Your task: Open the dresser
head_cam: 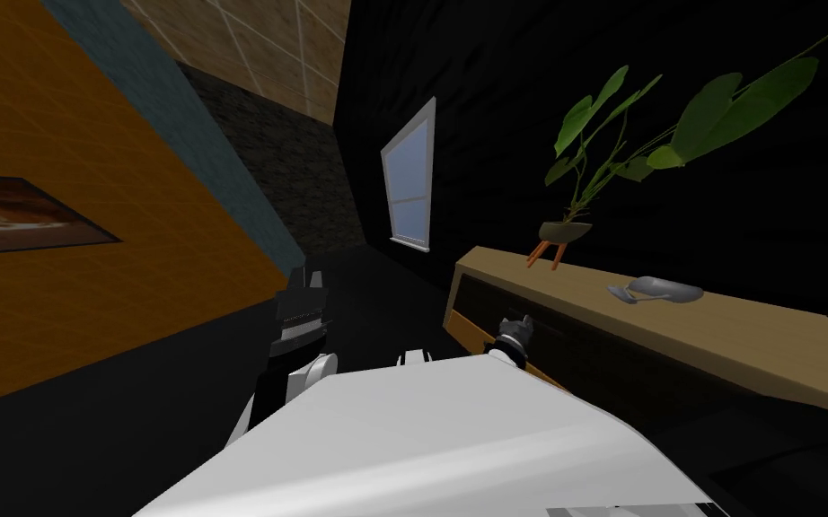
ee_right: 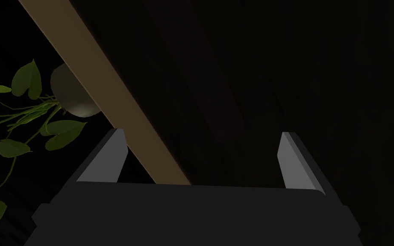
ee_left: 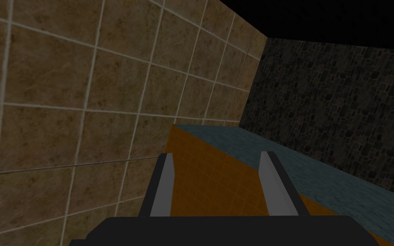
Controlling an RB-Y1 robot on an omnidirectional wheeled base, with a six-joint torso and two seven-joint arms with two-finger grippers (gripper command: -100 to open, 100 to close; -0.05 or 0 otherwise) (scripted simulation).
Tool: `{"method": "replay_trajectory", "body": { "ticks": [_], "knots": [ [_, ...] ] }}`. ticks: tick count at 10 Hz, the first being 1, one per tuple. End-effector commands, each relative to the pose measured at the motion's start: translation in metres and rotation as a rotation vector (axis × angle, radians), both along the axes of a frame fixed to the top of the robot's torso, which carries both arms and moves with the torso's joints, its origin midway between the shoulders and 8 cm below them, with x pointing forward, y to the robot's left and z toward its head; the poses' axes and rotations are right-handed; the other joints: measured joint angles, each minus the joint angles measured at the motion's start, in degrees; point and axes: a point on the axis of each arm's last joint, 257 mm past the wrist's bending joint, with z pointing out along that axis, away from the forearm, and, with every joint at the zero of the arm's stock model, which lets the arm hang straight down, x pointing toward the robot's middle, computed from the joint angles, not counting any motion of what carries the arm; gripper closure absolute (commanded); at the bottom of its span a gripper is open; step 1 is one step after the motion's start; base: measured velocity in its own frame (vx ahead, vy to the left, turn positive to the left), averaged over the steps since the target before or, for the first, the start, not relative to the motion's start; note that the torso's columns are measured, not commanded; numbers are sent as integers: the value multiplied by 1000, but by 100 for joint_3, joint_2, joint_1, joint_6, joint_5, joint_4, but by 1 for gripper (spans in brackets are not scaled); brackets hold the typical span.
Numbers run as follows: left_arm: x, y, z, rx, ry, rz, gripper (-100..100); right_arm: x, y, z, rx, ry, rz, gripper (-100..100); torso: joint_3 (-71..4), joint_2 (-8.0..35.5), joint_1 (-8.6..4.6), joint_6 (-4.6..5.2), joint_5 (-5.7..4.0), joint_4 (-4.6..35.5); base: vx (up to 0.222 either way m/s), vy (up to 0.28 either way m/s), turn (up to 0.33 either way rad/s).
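- Long, low dresser (head_cam: 744,334): boxy and straight-edged, with a flat matt tan top and frame and a near-black front. In the head view, stretched from 1 o'clock out to 4 o'clock against a black wall.
- Right claw (head_cam: 515,330) at 1 o'clock, close against the dresser's dark front near its far end. Touching or just short of it: cannot tell.
- From the right wrist, two thin pale grey blade fingers (ee_right: 296,162) spread wide apart, gripping nothing. Beyond them, the tan frame as a slanted smooth band and the dark front as one flat plane with a faint, dark reddish bar across it.
- Potted plant (head_cam: 567,231) at the dresser's far end, at 1 o'clock from the right claw: rounded dull pot on splayed orange legs, thin arching stems, broad glossy heart-shaped green leaves.
- Same pot from the right wrist seen from low down, as a smooth grey-green bulge past the tan band, with its leaves trailing beside it.
- Flattish grey object (head_cam: 659,289), smooth and rounded, lying on the tan top at 4 o'clock from the pot and well apart from it. What it is, cannot tell.
- White-framed window (head_cam: 409,184) with pale blue panes at 12 o'clock, set in the black wall.
- Left claw (ee_left: 217,154) raised at 11 o'clock in the head view, well apart from the dresser, blades parted and holding nothing.
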Motion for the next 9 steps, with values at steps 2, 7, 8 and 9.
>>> {"method": "replay_trajectory", "body": {
  "ticks": [2, 7, 8, 9],
  "knots": [
    [0, 0, 0, 0, 0, 0, 0, -9, 4, -6, -100, 86, -31, -100, 1, 2, 4, 0, 1, 1, 25, -64, 113],
    [0, 0, 0, 0, 0, 0, 0, -22, 25, -25, -177, 191, -66, -100, 1, 2, 9, 1, 2, 1, 17, -62, 94],
    [0, 0, 0, 0, 0, 0, 0, -19, 20, -22, -172, 179, -61, -100, 1, 2, 4, 1, 1, 1, 4, -31, 16],
    [0, 0, 0, 0, 0, 0, 0, -12, 17, -15, -173, 181, -56, -100, 2, 4, 12, 2, 3, 1, 52, -81, -49]
  ]
}}
